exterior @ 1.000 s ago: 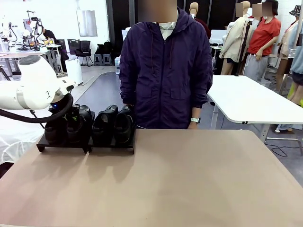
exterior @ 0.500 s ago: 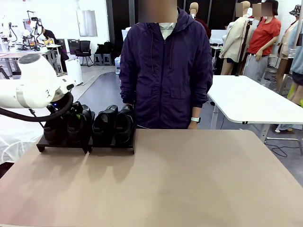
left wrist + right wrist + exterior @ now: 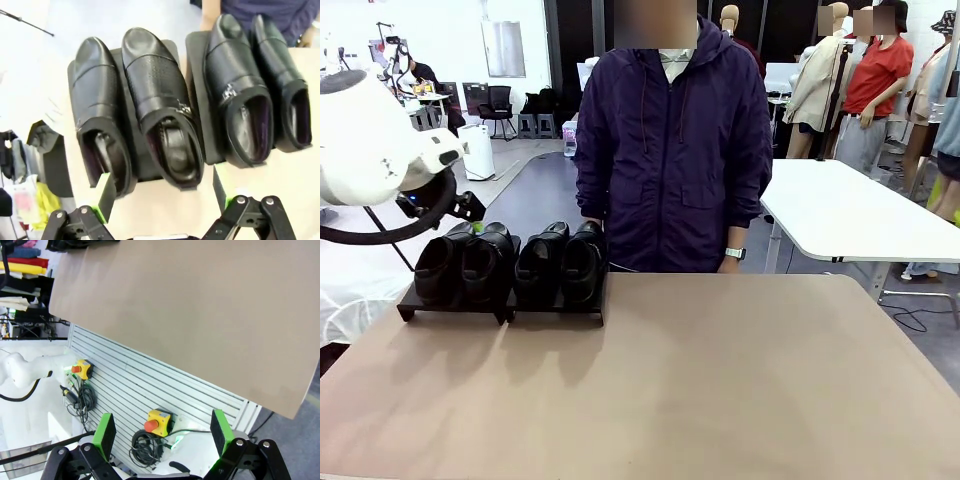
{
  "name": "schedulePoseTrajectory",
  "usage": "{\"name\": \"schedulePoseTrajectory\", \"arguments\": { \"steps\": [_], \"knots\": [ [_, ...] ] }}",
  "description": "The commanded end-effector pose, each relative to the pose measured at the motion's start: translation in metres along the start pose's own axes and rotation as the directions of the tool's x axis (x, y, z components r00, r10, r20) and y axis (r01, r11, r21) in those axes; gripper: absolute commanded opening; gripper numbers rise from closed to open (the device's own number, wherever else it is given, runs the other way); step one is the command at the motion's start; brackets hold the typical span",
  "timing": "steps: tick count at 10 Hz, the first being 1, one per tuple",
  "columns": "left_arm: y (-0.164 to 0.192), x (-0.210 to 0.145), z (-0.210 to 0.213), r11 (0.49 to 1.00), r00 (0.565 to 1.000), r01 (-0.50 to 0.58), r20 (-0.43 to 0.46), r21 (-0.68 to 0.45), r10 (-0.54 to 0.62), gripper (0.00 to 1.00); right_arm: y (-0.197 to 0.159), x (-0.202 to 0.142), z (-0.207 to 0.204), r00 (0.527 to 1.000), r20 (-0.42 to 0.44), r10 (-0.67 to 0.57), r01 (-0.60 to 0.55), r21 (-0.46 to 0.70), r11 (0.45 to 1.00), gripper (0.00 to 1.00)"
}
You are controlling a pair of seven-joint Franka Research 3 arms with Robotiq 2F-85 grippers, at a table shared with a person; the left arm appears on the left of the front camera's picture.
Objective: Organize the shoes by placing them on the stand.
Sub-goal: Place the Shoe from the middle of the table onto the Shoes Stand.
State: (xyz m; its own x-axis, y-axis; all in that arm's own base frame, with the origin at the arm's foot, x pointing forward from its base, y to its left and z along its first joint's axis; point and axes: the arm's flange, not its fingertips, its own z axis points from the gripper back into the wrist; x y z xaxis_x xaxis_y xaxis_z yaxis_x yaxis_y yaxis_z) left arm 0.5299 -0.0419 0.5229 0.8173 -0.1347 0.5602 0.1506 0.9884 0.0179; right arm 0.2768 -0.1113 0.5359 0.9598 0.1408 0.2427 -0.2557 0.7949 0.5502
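Four black glossy shoes sit in a row on the low black stand at the table's far left. In the left wrist view the left panel carries two shoes. The right panel carries the other pair. My left gripper hangs open above the heels of the left pair, touching nothing. Its white arm is raised above the stand's left end. My right gripper is open and empty, off the table's near edge.
A person in a dark purple jacket stands behind the table, one hand by the right pair of shoes. A slatted panel with yellow emergency-stop boxes lies below the right gripper. The brown tabletop stretches right of the stand.
My left gripper has opened, letting go of a shoe in the left pair, and the arm has lifted up and back from the stand. The shoes stay in place.
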Motion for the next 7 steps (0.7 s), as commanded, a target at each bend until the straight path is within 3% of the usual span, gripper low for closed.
{"name": "schedulePoseTrajectory", "arguments": {
  "steps": [1,2,3,4,6,7],
  "knots": [
    [0.02,-0.029,0.02,0.993,0.994,0.085,-0.062,-0.081,-0.09,1.0,0.0,0.001,0.004,1.0,0.001,0.018,-0.018,0.008,1.0,1.0],
    [0.032,-0.046,0.032,0.964,0.956,0.19,-0.187,-0.188,-0.225,1.0,0.0,0.001,0.004,1.0,0.001,0.018,-0.018,0.008,1.0,1.0],
    [0.046,-0.065,0.044,0.931,0.916,0.226,-0.263,-0.288,-0.303,1.0,0.0,0.001,0.004,1.0,0.001,0.018,-0.018,0.008,1.0,1.0],
    [0.062,-0.085,0.056,0.932,0.913,0.173,-0.303,-0.318,-0.273,1.0,0.0,0.001,0.004,1.0,0.001,0.018,-0.018,0.008,1.0,1.0],
    [0.098,-0.125,0.085,0.902,0.957,0.064,-0.229,-0.427,-0.177,1.0,0.0,0.001,0.004,1.0,0.001,0.018,-0.018,0.008,1.0,1.0],
    [0.114,-0.144,0.102,0.852,0.985,0.021,-0.134,-0.523,-0.107,1.0,0.0,0.001,0.004,1.0,0.001,0.018,-0.018,0.008,1.0,1.0]
  ]
}}
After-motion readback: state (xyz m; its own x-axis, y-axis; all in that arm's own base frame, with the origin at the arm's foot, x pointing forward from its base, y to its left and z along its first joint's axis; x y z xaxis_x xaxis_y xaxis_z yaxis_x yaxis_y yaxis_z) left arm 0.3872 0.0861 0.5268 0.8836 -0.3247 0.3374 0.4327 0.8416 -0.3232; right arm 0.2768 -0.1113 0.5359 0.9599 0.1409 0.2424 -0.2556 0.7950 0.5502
